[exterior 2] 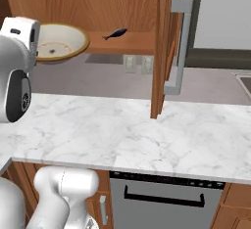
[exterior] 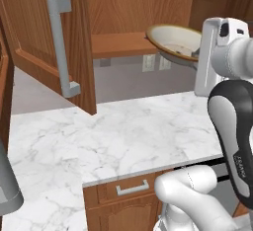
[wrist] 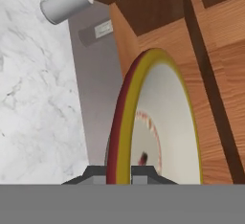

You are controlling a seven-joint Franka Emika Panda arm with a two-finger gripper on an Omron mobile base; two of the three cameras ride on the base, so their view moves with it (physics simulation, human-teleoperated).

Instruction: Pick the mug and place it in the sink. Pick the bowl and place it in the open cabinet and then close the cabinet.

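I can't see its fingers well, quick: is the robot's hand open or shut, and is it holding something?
Gripper: shut on the rim of the bowl, held tilted at the edge of the cabinet shelf.

Glossy bowl point(exterior 2: 58, 43), wooden cabinet point(exterior 2: 132, 0), seemingly marble counter point(exterior 2: 147, 130).

We see the bowl point(exterior: 173, 43) tilted at the front edge of the cabinet point(exterior: 118, 8) shelf, partly hidden by our white arm point(exterior: 225, 57). The open door point(exterior: 54, 37) with its grey bar handle point(exterior: 62, 47) hangs over the marble counter point(exterior: 113, 136).
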